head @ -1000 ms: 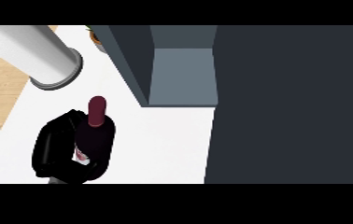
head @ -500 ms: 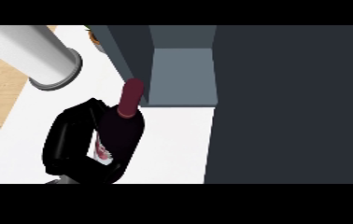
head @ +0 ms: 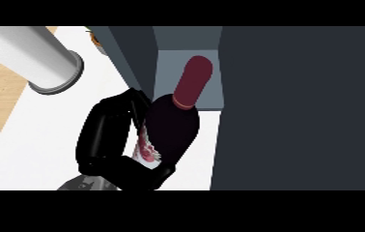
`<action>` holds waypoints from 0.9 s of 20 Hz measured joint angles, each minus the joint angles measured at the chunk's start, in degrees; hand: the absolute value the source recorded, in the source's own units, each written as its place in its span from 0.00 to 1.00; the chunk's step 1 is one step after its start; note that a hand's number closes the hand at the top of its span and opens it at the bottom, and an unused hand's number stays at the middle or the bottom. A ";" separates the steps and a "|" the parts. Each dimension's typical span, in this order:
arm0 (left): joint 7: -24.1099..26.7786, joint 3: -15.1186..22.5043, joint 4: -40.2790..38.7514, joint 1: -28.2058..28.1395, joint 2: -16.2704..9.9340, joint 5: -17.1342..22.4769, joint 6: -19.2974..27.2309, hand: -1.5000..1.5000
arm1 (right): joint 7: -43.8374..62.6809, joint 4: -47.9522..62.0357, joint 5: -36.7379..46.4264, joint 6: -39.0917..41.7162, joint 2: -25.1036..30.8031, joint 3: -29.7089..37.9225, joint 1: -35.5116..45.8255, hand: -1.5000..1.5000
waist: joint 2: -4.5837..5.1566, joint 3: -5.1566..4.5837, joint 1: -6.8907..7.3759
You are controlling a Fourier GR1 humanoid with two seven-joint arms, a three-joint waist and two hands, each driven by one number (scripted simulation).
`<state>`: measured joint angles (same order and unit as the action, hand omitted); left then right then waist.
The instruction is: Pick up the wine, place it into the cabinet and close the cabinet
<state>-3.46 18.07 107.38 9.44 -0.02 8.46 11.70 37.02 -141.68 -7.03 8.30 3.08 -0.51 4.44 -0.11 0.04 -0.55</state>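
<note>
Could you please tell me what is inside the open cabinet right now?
The wine bottle, held by the hand, points its neck into the cabinet, over the grey floor. Nothing else shows inside. The dark panel at the right hides whatever lies beyond.

The dark wine (head: 173,124) bottle is tilting, its maroon neck pointing into the open grey cabinet (head: 187,42); its label is showing at the lower left side.

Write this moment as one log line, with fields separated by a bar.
phase: carrying to cabinet | hand: curled round wine bottle | bottle neck: pointing into open cabinet | door: not closed
</note>
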 measured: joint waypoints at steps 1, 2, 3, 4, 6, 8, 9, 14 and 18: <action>-0.63 0.49 0.10 0.77 0.00 0.06 0.97 1.00 | 0.11 0.00 -0.14 0.17 0.09 0.27 -0.19 0.00 | 0.00 -0.01 0.04; -0.82 1.14 -0.67 2.24 0.00 0.05 2.55 1.00 | -1.04 0.11 -0.08 0.68 -0.35 -0.28 -1.37 0.00 | 0.02 -0.01 0.01; -0.95 2.98 -0.93 2.94 0.00 -0.22 4.72 1.00 | -1.30 0.03 -0.19 1.03 -0.40 -0.39 -2.00 0.00 | 0.01 0.00 -0.05; -1.76 4.17 -1.82 5.21 0.00 -0.20 7.15 1.00 | -0.95 0.04 -0.33 1.03 -0.19 0.02 -1.45 0.00 | 0.02 0.00 -0.17; -2.49 5.78 -3.03 7.67 0.01 -0.89 10.13 1.00 | -0.64 0.60 -0.89 0.92 0.02 1.06 -0.29 0.00 | 0.04 0.00 -0.09; -2.34 5.89 -5.53 11.00 0.01 -0.87 12.55 1.00 | -1.01 0.66 -1.08 1.30 0.00 1.23 -0.40 0.00 | 0.06 -0.01 -0.14; -2.81 6.45 -6.24 12.49 0.01 -1.10 14.12 1.00 | -1.39 0.65 -1.18 1.70 0.04 1.32 -0.80 0.00 | 0.06 -0.01 -0.15; -4.02 8.38 -8.69 17.11 0.01 -1.62 20.22 1.00 | -1.81 0.30 -1.64 2.15 -0.16 1.31 -1.87 0.00 | 0.02 -0.01 -0.17; -2.32 9.95 -12.50 19.40 -0.01 -1.93 22.96 1.00 | -2.02 0.31 -1.77 2.39 -0.19 1.27 -2.22 0.00 | 0.03 -0.03 -0.19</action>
<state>-5.78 28.01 94.88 28.85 -0.04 6.52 34.66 35.00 -141.37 -8.80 10.70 2.89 0.76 2.22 -0.07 0.01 -0.74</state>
